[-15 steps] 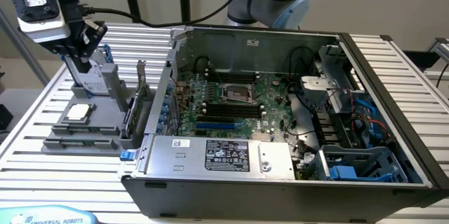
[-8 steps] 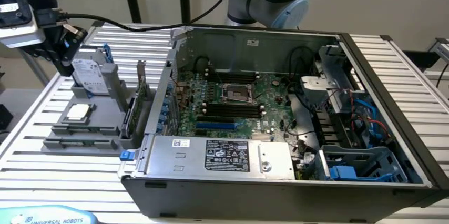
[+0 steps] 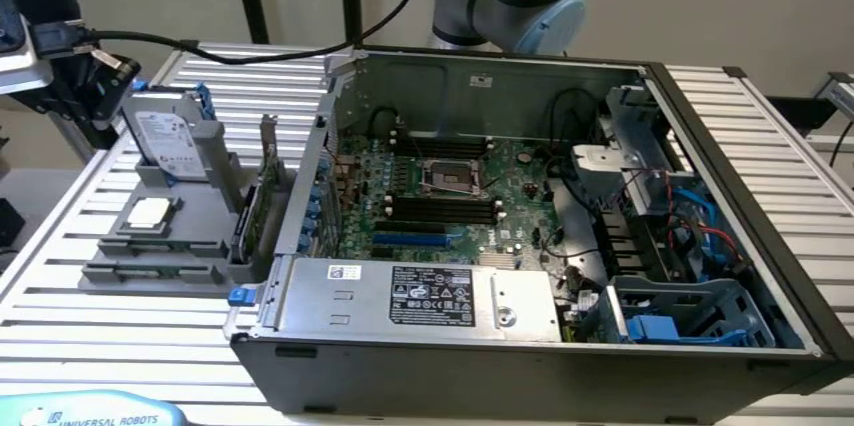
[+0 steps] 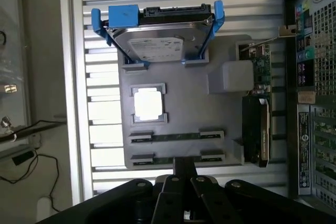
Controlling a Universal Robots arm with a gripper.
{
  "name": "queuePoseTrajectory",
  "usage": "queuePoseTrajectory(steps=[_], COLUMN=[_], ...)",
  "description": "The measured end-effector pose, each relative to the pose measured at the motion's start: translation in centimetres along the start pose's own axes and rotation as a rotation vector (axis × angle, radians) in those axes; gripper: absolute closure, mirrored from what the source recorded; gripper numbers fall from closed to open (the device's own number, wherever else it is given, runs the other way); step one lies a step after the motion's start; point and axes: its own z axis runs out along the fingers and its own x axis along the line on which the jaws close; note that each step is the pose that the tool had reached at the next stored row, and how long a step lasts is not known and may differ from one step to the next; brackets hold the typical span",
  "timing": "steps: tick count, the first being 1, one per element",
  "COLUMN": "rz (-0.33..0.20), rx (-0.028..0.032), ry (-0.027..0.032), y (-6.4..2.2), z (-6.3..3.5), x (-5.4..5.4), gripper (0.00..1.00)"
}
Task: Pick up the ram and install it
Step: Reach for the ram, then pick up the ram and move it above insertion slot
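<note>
the ram [image 4: 176, 136] sits in the grey holder [image 4: 189, 108], thin, light, probably brittle; i'd pinch its long faces mid-length. the gripper [image 4: 184, 163] hangs above the holder, jaws together, empty.

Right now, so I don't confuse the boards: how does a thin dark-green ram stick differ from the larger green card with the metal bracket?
The thin dark-green ram stick is long, narrow and low; the green card with the metal bracket stands taller. The ram stick has no bracket; the card does. Both rest on edge in the grey tray.
</note>
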Motion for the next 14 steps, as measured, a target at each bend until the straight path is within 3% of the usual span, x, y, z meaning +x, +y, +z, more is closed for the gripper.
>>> queuePoseTrajectory(steps=[3,14], rz=[-0.023,-0.026], rx=[0.0034,0.0036], ry=[0.0006,0.0008], y=[-0.01,-0.01], z=[0.03,0.03], x=[0.17,0.22], gripper=[0.89,0.89])
